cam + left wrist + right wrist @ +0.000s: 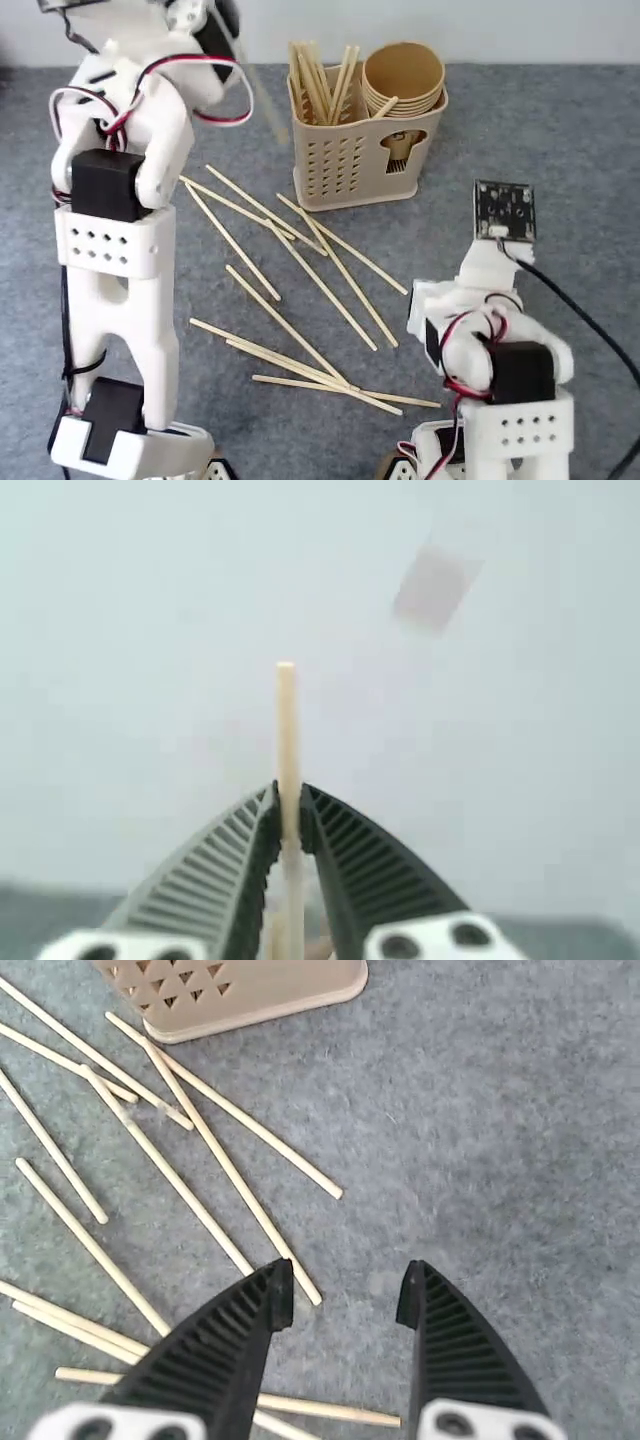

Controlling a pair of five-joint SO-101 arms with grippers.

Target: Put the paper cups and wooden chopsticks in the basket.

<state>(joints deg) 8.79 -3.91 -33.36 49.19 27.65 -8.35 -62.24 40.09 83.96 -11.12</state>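
The left arm (120,200) is raised, and the left jaws are clamped on one chopstick (286,730), whose long axis runs straight out past their tips. In the high view it seems to be the faint slanted streak just beside the basket (350,160), on that arm's side and probably short of the opening. The basket already holds the paper cups (402,78) and several sticks.

The right jaws stand apart, low over the bench (560,150). They are the nearer pair to the loose chopsticks (300,270), and one stick's end lies just off a tip.

The left wrist view makes the grip plain. The high view gives the stick's bearing to the basket.
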